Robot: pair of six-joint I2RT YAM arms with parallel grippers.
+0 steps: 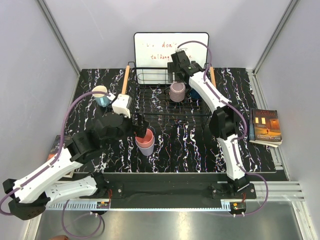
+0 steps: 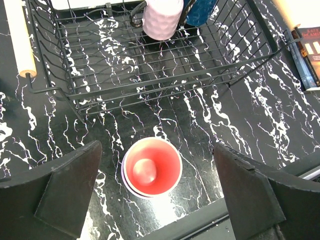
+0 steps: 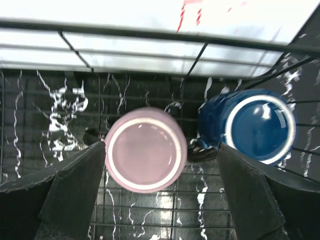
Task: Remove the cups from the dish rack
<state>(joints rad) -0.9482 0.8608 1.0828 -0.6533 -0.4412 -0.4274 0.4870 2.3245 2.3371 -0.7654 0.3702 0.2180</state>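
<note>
Mauve cup (image 3: pixel 145 154) stands upside down in the dish rack (image 1: pixel 160 107), dead centre under my right gripper (image 3: pixel 161 145), fingers spread wide either side, holding nothing. Navy cup (image 3: pixel 257 125) is just beside it. Two left to unload, I reckon, mauve first: drop straight down and close without nudging the navy. Out front on the table (image 1: pixel 200 145), the pink cup (image 2: pixel 151 167) sits nested in the lavender cup (image 1: pixel 147 150), my left gripper (image 2: pixel 157 145) open and empty above. Light blue cup (image 1: pixel 101 95) stands left of the rack.

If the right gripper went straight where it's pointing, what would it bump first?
Probably the mauve cup, sitting in the dish rack between the open fingers of the right gripper; depth is unclear.
</note>
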